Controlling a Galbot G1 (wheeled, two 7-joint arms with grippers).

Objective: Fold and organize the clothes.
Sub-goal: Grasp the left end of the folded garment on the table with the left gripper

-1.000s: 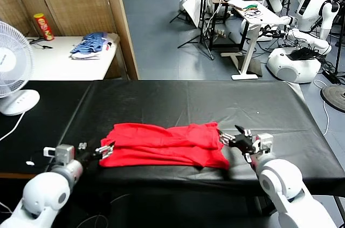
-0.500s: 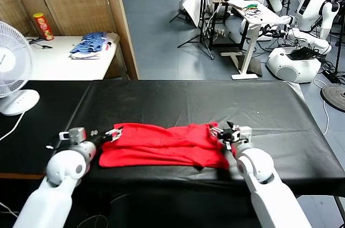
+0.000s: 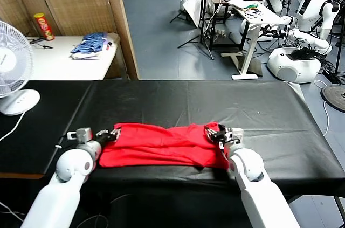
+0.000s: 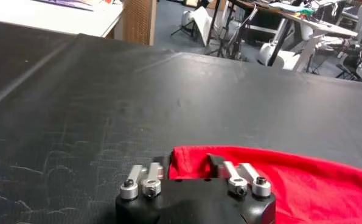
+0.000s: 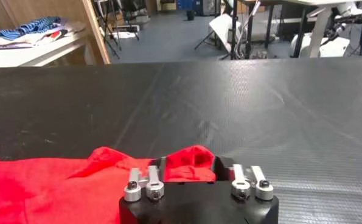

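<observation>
T-shirt [image 3: 161, 144], red, lies folded lengthwise near the black bench [image 3: 188, 101] front edge. Left gripper [image 3: 114, 132] is closing on its 9 o'clock end; right gripper [image 3: 214, 131] is closing on its 3 o'clock end.

Red T-shirt [image 3: 161, 144] on black table [image 3: 188, 101]

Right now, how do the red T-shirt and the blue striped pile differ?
The red T-shirt lies folded lengthwise on the black table; the blue striped pile sits heaped on the white table behind. The left hand and right hand are closing on the T-shirt's ends; nothing touches the pile. Both are clothing.
</observation>
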